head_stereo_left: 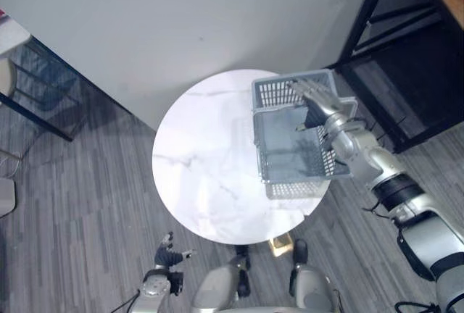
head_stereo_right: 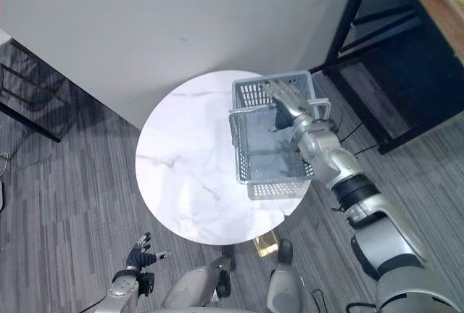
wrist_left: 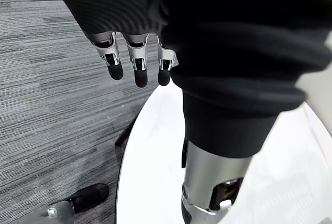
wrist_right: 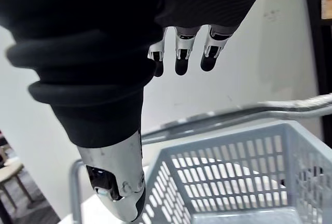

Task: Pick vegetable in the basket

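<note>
Over grey basket [head_stereo_left: 293, 190] at right edge of round white desk [head_stereo_left: 203, 161]: right hand [head_stereo_left: 319, 103] hovers, fingers straight, holding nothing. Left hand [head_stereo_left: 168, 255] low beside desk, fingers relaxed, empty. Step, likely: take hold of basket. Next move calls for lowering hand, then curling fingers round basket. Basket looks empty; arm covers part of basket floor.

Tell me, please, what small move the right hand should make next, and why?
Probably close the right hand on the grey basket: its fingers are straight, holding nothing, above the basket's far end on the white table.
</note>
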Robot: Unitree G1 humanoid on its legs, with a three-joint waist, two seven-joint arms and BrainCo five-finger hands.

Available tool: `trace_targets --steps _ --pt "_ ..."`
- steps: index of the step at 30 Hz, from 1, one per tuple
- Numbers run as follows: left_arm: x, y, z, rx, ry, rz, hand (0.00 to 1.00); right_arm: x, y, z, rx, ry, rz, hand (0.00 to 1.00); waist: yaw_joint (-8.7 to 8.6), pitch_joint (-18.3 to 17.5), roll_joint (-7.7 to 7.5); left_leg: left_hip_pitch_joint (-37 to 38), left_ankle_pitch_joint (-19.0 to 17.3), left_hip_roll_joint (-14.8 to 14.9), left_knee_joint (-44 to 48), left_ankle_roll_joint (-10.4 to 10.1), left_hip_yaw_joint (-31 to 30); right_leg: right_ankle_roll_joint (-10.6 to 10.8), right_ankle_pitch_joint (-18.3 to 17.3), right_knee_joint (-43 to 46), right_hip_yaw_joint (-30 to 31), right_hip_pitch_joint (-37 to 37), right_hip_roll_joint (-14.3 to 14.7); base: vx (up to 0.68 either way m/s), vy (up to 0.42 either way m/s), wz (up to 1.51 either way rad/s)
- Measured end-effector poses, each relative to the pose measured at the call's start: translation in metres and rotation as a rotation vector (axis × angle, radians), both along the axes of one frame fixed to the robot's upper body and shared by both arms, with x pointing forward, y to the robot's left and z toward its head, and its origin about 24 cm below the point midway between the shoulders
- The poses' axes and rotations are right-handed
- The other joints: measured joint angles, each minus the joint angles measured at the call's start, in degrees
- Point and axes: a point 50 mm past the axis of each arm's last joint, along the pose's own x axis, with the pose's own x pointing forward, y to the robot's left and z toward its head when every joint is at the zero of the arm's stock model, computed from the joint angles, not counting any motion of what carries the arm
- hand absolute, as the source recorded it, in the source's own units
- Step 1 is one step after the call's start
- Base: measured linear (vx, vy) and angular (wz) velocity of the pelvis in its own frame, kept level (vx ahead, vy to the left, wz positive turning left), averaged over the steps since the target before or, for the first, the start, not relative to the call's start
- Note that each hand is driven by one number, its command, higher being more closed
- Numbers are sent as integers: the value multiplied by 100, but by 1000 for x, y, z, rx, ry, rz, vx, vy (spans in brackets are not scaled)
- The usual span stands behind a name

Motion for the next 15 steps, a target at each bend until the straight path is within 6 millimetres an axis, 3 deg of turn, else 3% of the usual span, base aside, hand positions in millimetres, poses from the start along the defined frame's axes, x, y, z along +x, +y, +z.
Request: trace_targets --steps 3,7,11,15 --pt "0 0 0 -6 -2 7 0 1 -22 1 -6 7 -93 100 69 64 80 -100 127 11 -90 -74 -151 -41 -36 123 -64 -152 7 -10 -24 15" --pt "4 0 2 -10 -15 9 0 1 -35 5 9 -6 -140 100 150 107 119 -141 195 9 -93 -95 -330 -101 -209 458 -155 -283 -8 -35 -25 15" --pt "3 1 2 -9 -11 10 0 -1 -37 6 38 -22 -145 100 179 113 117 -215 235 28 -96 -123 -380 -155 -355 696 -151 -466 -59 -44 -18 7" --pt "4 0 2 -9 -14 9 0 -13 -38 -6 157 -60 -124 100 138 114 114 -164 230 28 -94 -131 -354 -116 -348 703 -121 -438 -56 12 -11 -3"
